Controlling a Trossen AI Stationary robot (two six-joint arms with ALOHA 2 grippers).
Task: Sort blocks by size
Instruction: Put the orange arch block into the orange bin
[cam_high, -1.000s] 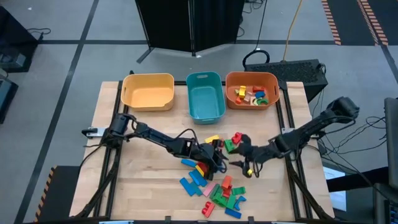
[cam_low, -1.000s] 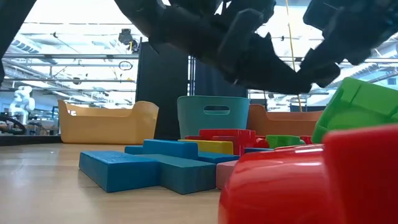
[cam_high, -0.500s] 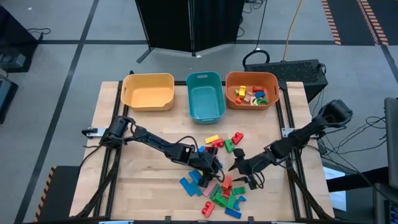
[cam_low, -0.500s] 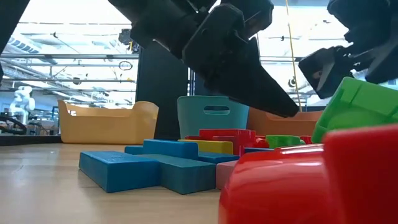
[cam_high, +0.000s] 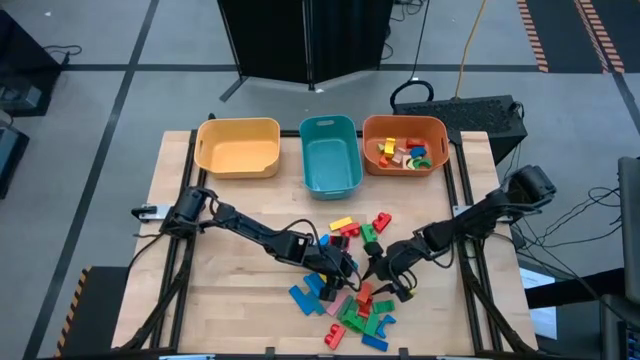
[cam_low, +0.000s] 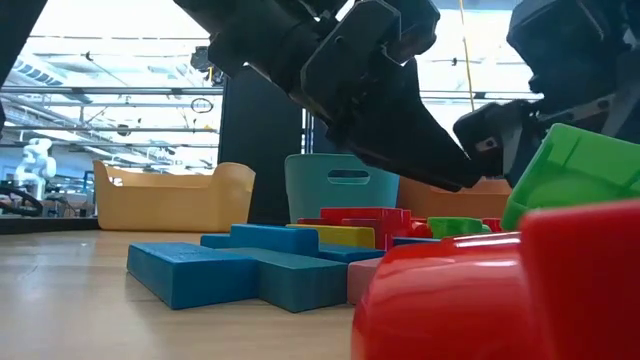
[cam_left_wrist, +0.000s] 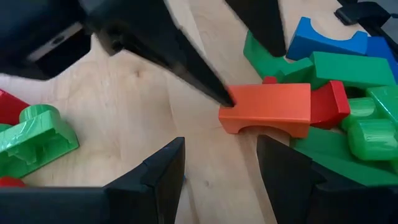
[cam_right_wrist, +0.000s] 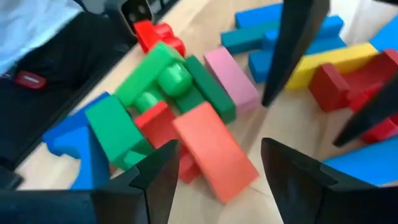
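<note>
Before left pincer (cam_left_wrist: 217, 168) (open): orange block (cam_left_wrist: 267, 109).

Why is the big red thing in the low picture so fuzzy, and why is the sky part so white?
In the low view the red block sits right against the camera, too close to focus, and the bright room lights behind wash out to white, turning the arms into dark shapes. The right wrist view is smeared; the orange block looks soft.

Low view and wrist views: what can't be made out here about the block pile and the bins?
- Low view: a red block against the lens hides most of the pile.
- Low view: the left end effector partly covers the orange bin; its contents are hidden.
- Right wrist view: blurred; the blue blocks are cut by dark fingers.
</note>
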